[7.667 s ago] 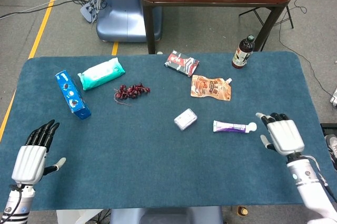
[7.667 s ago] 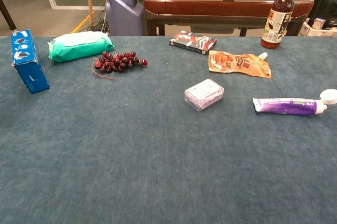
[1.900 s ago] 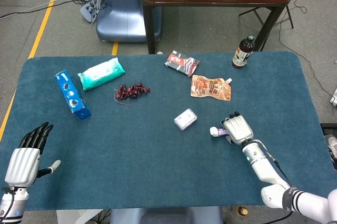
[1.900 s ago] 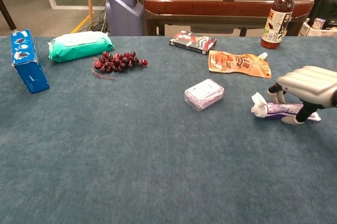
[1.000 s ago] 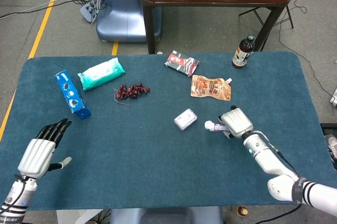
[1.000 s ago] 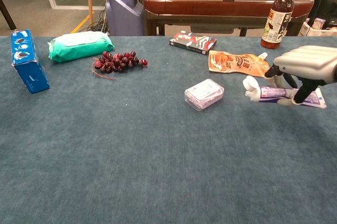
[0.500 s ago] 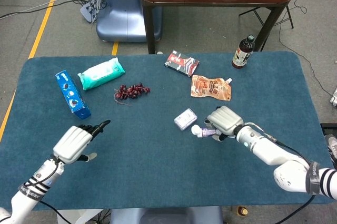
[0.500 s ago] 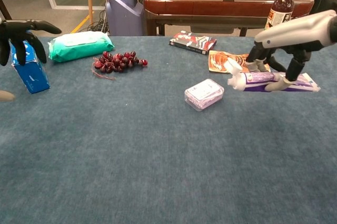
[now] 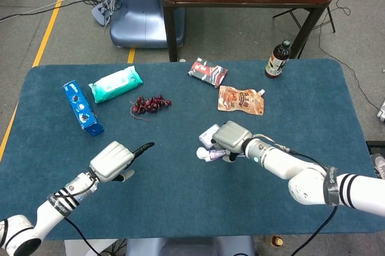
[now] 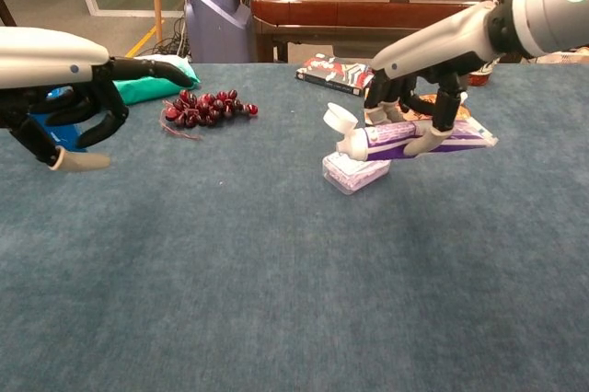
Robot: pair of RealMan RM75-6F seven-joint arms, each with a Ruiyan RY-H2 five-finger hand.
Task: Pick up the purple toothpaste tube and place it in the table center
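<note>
The purple toothpaste tube [image 10: 419, 137] with its white cap [image 10: 342, 121] pointing left is held off the table by my right hand [image 10: 416, 98], which grips it from above. In the head view the right hand [image 9: 231, 136] hovers near the table's middle, and the tube's cap and part of its body show beneath it. My left hand [image 9: 114, 160] floats above the cloth at the left with nothing in it, fingers apart and one stretched toward the centre; the chest view shows the left hand [image 10: 69, 88] at the far left.
A clear plastic box [image 10: 354, 172] lies right under the held tube. Grapes [image 9: 150, 104], a green wipes pack [image 9: 115, 84], a blue box [image 9: 83, 107], an orange pouch [image 9: 240, 100], a dark snack packet [image 9: 207, 72] and a bottle [image 9: 277, 59] lie further back on the blue table [image 9: 180, 208].
The right hand has carried the tube further left, over the clear box. The left hand has moved right toward the centre.
</note>
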